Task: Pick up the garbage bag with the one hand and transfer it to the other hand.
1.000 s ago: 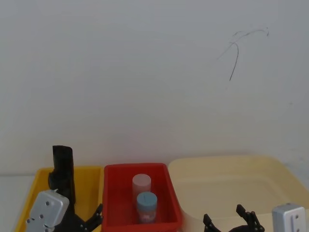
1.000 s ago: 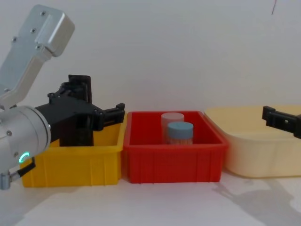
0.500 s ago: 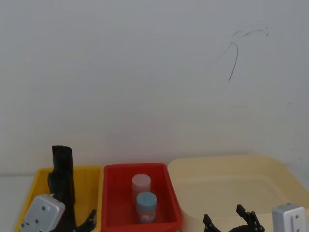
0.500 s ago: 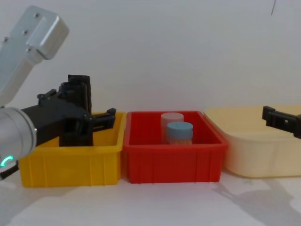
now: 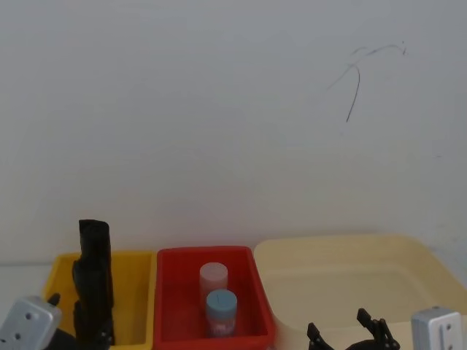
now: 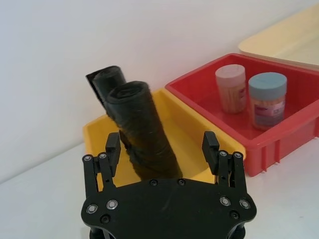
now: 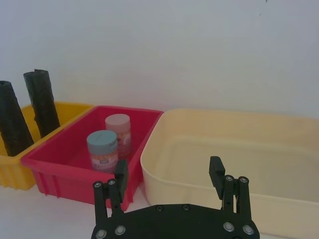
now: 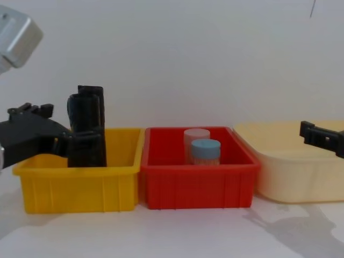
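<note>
The garbage bag (image 6: 144, 130), a thick crinkled black roll, stands upright in the yellow bin (image 6: 93, 140) with a slimmer black roll (image 6: 106, 82) behind it. From the chest, both rolls (image 8: 86, 129) rise above the bin's rim. My left gripper (image 6: 160, 148) is open and empty. It sits over the left part of the bin, facing the bag without touching it. My right gripper (image 7: 168, 175) is open and empty, held low in front of the cream tub (image 7: 224, 149), at the right edge of the chest view (image 8: 318, 137).
A red bin (image 8: 196, 185) between the yellow bin (image 8: 80, 185) and the cream tub (image 8: 295, 180) holds a pink-capped jar (image 8: 196, 134) and a blue-capped jar (image 8: 206, 150). A white wall rises close behind the bins. White tabletop lies in front of them.
My left arm has drawn back leftward, from over the yellow bin by the rolls to outside its left side. The rolls stay in the bin. The right gripper has not moved.
</note>
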